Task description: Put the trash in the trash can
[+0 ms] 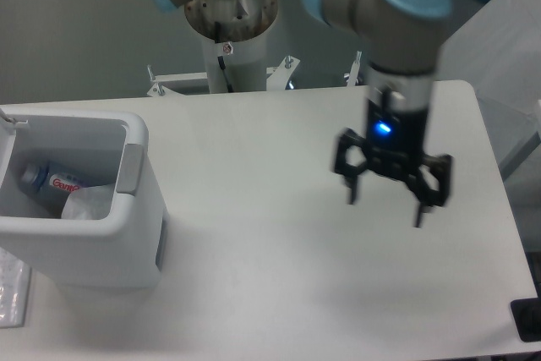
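The trash can point(101, 247) stands at the left edge of the table, a light grey-white bin with a darker grey flap point(128, 166) on its right rim. Inside it lie the trash items: a crushed clear bottle with a red-and-blue label point(52, 181) and a crumpled white wrapper point(89, 202) beside it. My gripper point(385, 205) hangs over the right half of the table, far from the bin, open with nothing between its fingers.
The arm's base column point(230, 27) rises behind the table's far edge. A grey box point(499, 57) stands off the table at the right. A clear plastic piece point(12, 298) lies at the lower left beside the bin. A dark object point(527, 319) sits at the table's lower right corner.
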You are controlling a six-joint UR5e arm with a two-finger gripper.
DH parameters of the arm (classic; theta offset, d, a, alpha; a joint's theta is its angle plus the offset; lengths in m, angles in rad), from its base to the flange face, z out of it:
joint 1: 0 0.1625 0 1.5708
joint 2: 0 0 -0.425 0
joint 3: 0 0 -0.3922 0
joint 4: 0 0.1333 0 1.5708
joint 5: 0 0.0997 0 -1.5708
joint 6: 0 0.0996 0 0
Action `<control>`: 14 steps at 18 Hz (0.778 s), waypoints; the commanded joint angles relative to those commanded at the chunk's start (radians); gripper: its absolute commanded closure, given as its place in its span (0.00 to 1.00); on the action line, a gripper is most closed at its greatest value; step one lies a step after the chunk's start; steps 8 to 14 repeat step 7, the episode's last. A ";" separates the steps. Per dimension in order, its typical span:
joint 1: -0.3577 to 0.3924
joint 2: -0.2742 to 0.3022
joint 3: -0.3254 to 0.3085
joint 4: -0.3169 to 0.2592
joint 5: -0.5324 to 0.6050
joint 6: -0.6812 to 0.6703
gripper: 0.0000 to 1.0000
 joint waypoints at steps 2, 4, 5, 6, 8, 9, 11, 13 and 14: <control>-0.002 0.003 0.008 -0.014 0.037 0.079 0.00; -0.003 0.000 0.032 -0.057 0.037 0.085 0.00; -0.002 -0.003 0.041 -0.080 0.039 0.086 0.00; -0.002 -0.005 0.044 -0.092 0.039 0.086 0.00; 0.000 -0.005 0.038 -0.091 0.039 0.086 0.00; 0.000 -0.005 0.038 -0.091 0.039 0.086 0.00; 0.000 -0.005 0.038 -0.091 0.039 0.086 0.00; 0.000 -0.005 0.038 -0.091 0.039 0.086 0.00; 0.000 -0.005 0.038 -0.091 0.039 0.086 0.00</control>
